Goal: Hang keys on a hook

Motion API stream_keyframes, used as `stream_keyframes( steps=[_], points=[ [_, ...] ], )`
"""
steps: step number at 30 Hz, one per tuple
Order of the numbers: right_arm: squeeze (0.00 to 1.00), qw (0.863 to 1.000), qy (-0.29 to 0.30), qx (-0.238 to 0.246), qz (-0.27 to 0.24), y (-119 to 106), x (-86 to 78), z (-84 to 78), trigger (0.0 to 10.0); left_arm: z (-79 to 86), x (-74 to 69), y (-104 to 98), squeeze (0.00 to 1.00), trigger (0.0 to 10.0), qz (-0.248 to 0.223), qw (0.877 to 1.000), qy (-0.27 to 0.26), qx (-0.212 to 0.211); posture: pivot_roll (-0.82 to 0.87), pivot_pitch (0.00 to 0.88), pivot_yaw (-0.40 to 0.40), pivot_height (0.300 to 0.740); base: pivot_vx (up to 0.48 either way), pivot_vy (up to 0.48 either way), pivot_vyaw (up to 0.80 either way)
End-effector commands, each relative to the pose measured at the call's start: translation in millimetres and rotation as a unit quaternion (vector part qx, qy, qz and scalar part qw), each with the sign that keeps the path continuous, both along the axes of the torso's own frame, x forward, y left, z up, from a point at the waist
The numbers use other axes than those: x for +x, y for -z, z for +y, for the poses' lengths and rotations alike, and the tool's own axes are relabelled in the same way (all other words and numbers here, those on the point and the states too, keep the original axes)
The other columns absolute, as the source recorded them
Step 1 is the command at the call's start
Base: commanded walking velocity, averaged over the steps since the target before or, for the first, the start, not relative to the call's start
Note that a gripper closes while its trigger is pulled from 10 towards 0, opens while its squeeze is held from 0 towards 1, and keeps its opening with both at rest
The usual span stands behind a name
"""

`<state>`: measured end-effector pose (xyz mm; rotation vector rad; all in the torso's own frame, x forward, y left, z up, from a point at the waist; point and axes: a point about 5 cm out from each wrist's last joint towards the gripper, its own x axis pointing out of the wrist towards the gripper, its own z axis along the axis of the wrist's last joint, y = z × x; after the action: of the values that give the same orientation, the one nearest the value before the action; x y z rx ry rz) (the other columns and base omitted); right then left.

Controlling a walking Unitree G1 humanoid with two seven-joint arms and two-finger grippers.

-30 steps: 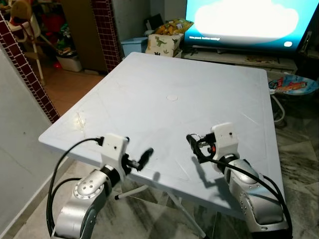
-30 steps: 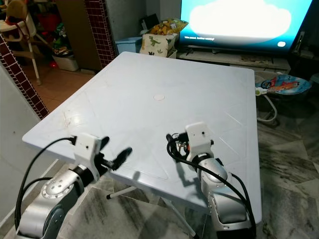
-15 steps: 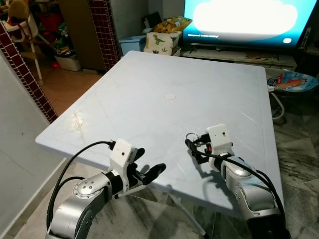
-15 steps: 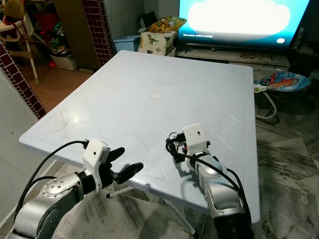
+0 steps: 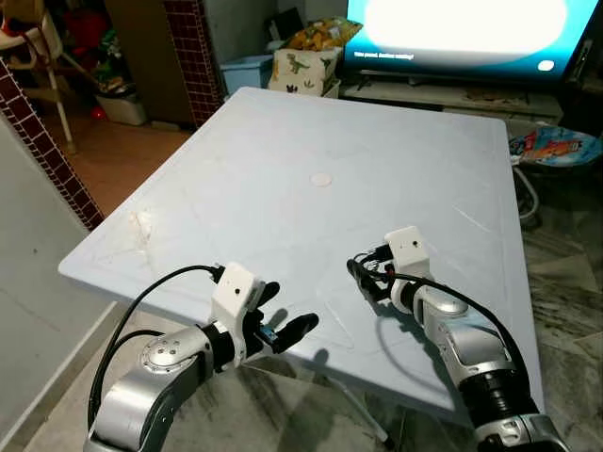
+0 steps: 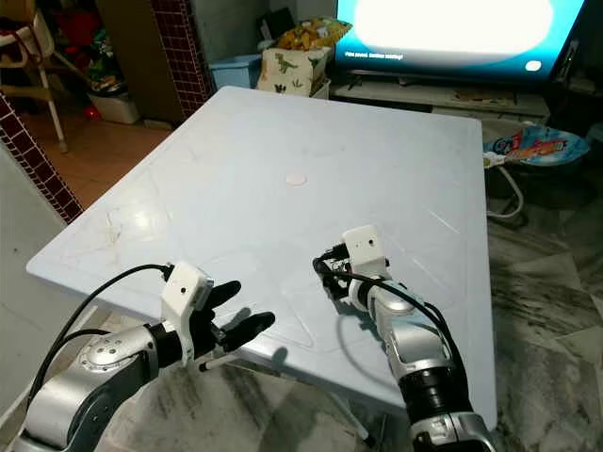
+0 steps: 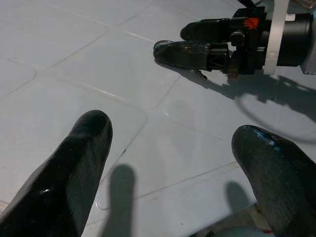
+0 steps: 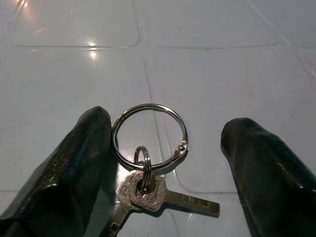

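Observation:
A silver key ring (image 8: 149,137) with two keys (image 8: 148,192) on it lies flat on the white plastic table (image 5: 330,132). My right gripper (image 8: 168,127) is open and low over the table, one black finger (image 8: 74,163) against the ring's side and the other finger (image 8: 266,163) apart from it. From the head it shows near the table's front right (image 5: 364,277). My left gripper (image 5: 286,311) is open at the table's front edge, pointing toward the right gripper (image 7: 197,42), with nothing between its fingers (image 7: 74,158).
A lit TV (image 5: 462,28) stands behind the table. A dinosaur-print box (image 5: 301,66) and a brick pillar (image 5: 193,47) are at the back left. A baby bouncer (image 5: 556,146) sits on the floor at the right. A grey wall (image 5: 28,282) runs along my left.
The left gripper has opened and shifted at the table's front edge. The right gripper has come down onto the table, with its fingers on either side of the key ring.

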<state>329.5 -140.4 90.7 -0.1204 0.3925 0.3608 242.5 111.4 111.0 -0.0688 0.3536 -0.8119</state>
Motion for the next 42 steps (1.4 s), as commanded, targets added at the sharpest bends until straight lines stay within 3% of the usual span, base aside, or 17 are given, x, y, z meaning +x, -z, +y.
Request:
stream_keyframes(
  steps=[1,9,15,38,42],
  points=[
    [0.00,1.000,-0.019,0.009,0.016,3.3,0.5,9.8,0.0,1.2,-0.5,-5.2,0.00,10.0,-0.007,1.000,0.005,0.003,0.00,0.064,0.064,0.740,0.000,0.000,0.00],
    [0.00,0.998,-0.038,-0.006,0.047,11.4,-12.4,10.2,0.0,0.3,-1.8,-5.3,0.00,10.0,-0.006,1.000,0.007,0.003,0.00,0.067,0.062,0.740,0.000,0.000,0.00],
    [0.00,0.997,-0.039,-0.023,0.063,16.2,-20.6,1.9,0.0,-2.9,-1.0,-5.0,0.00,10.0,-0.006,1.000,0.007,-0.001,-0.01,0.071,0.060,0.740,0.000,0.000,0.00],
    [0.00,0.995,-0.051,-0.051,0.065,18.1,-21.4,1.7,0.0,-6.0,-1.1,-5.1,0.00,10.0,-0.009,1.000,0.009,0.000,-0.01,0.060,0.055,0.740,0.000,0.000,0.00],
    [0.00,0.995,-0.048,-0.058,0.061,17.5,-21.1,1.0,0.0,-4.5,2.7,-5.9,0.00,10.0,-0.018,1.000,-0.009,-0.002,-0.01,0.063,0.052,0.740,0.000,0.000,0.00]
  ],
)
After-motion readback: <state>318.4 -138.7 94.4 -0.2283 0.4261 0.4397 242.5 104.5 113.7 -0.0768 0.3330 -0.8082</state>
